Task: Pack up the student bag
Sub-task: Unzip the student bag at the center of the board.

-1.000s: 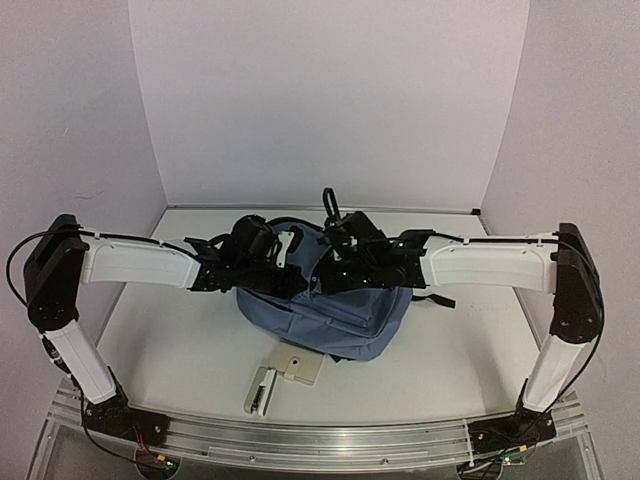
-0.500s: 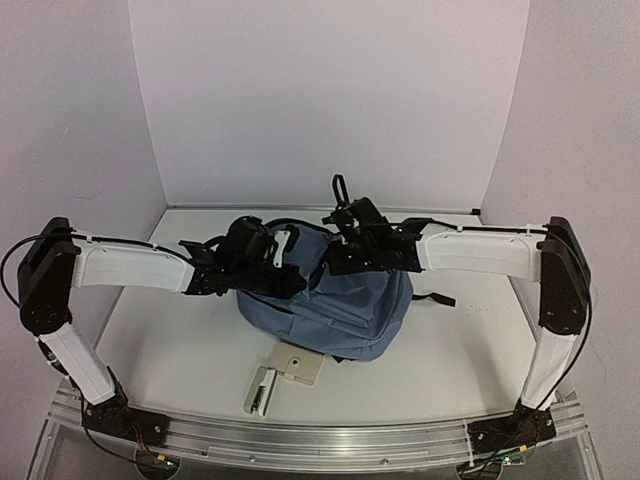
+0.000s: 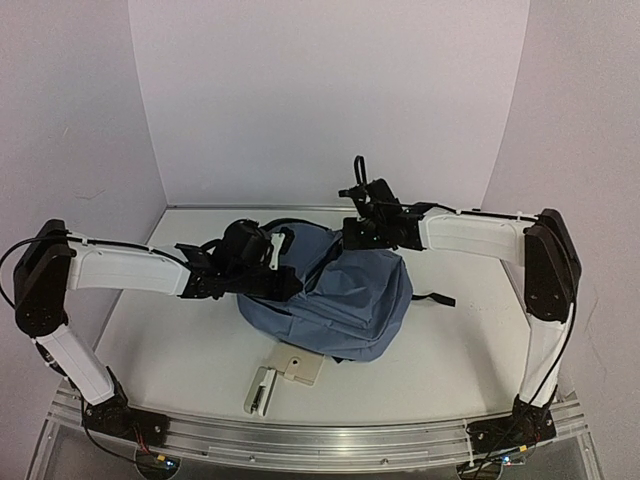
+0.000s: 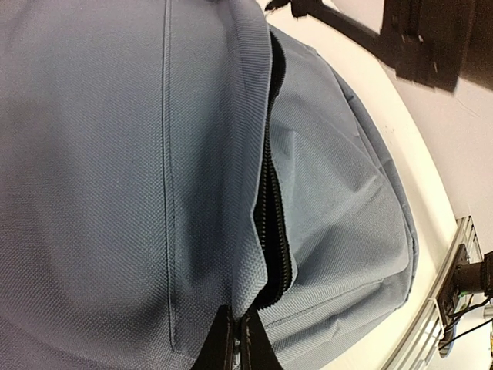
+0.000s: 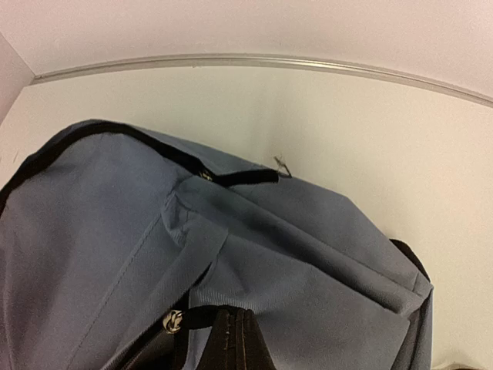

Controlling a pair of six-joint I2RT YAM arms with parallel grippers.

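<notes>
Two grippers are both pinched tight, with no gap between the fingers. The left gripper [image 4: 239, 316] has its tips pressed together right at the end of the black zip [image 4: 271, 231], where the zip is open a little. I cannot tell if it has a bit of the zip between its fingers or is only touching it. The right gripper [image 5: 235, 312] is nipping the black pull tab on the zip of the student bag [image 3: 350, 300]. The small black pull tab [image 5: 192, 316] with a tiny ring on it sits between those fingers.

From above, the two arms reach in from each side and meet over the bag. The left arm comes to the bag's left edge. The right arm is at the far top corner, and that corner stands higher than the rest.

The bag lies in the middle of the white table [image 3: 170, 340], soft and lumpy. One black strap [image 3: 435, 298] pokes out on its right side. Close in front of the bag lies a small flat cream thing [image 3: 295, 368], with a pale long piece [image 3: 259, 390] just beside it. I cannot tell what these are.
</notes>
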